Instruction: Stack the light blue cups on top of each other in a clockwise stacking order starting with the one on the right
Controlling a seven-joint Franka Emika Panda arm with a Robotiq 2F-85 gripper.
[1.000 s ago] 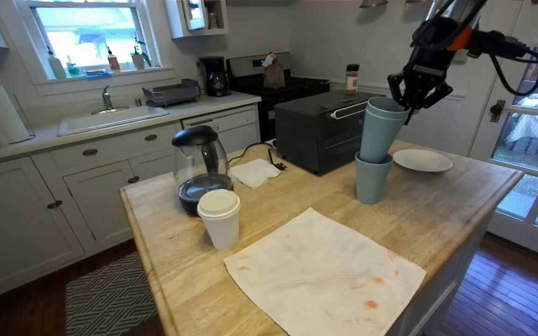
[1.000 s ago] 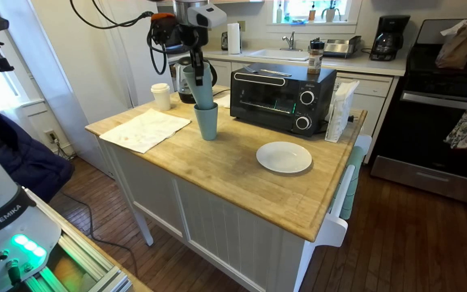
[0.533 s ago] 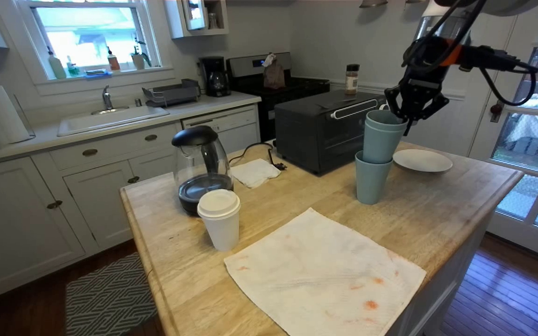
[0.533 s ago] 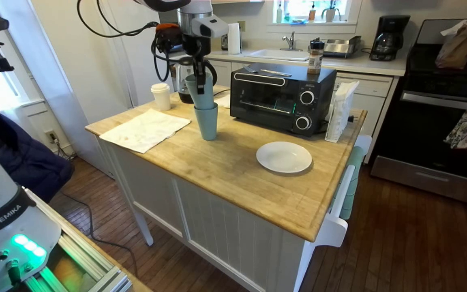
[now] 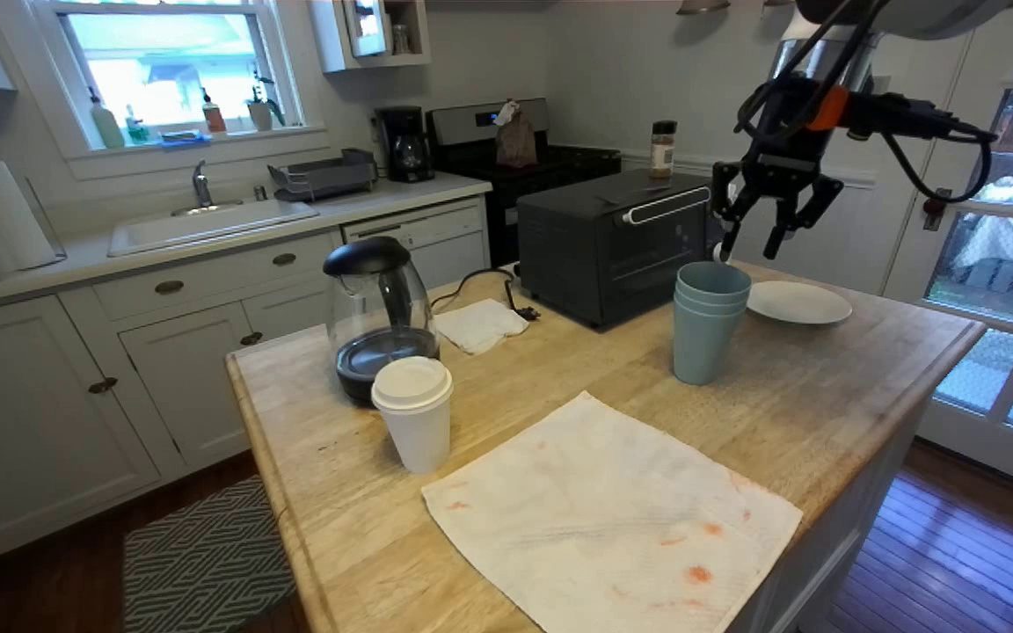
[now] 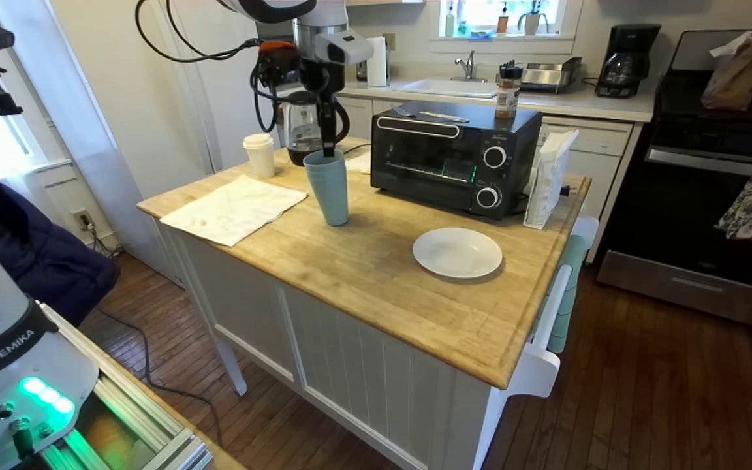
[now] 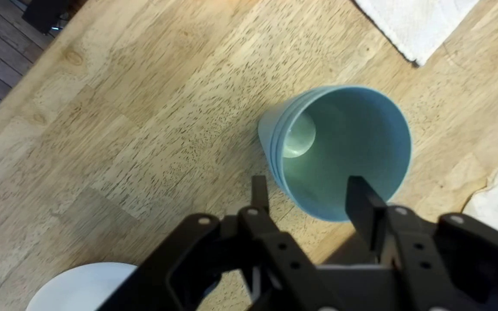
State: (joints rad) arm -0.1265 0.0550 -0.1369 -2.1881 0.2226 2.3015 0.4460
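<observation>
The three light blue cups stand upright as one nested stack on the wooden table, in both exterior views [image 5: 707, 343] [image 6: 328, 192]. Their three rims show close together. In the wrist view I look down into the top cup [image 7: 348, 134], which is empty inside, with the lower rims at its left side. My gripper [image 5: 746, 252] is open and empty, just above the stack's rim. In the wrist view its two fingers stand wide apart, with the gripper [image 7: 307, 178] over the near edge of the rim. It also shows edge-on in an exterior view [image 6: 329, 151].
A white plate [image 5: 798, 302] lies beside the stack. A black toaster oven [image 5: 612, 255], a glass kettle [image 5: 383, 325] and a white lidded cup [image 5: 414, 422] stand on the table. A white cloth [image 5: 612, 519] lies near the table edge.
The upper cups have dropped down into the bottom cup, so the stack is now much shorter. My gripper has opened, let go of them and stands over the stack.
</observation>
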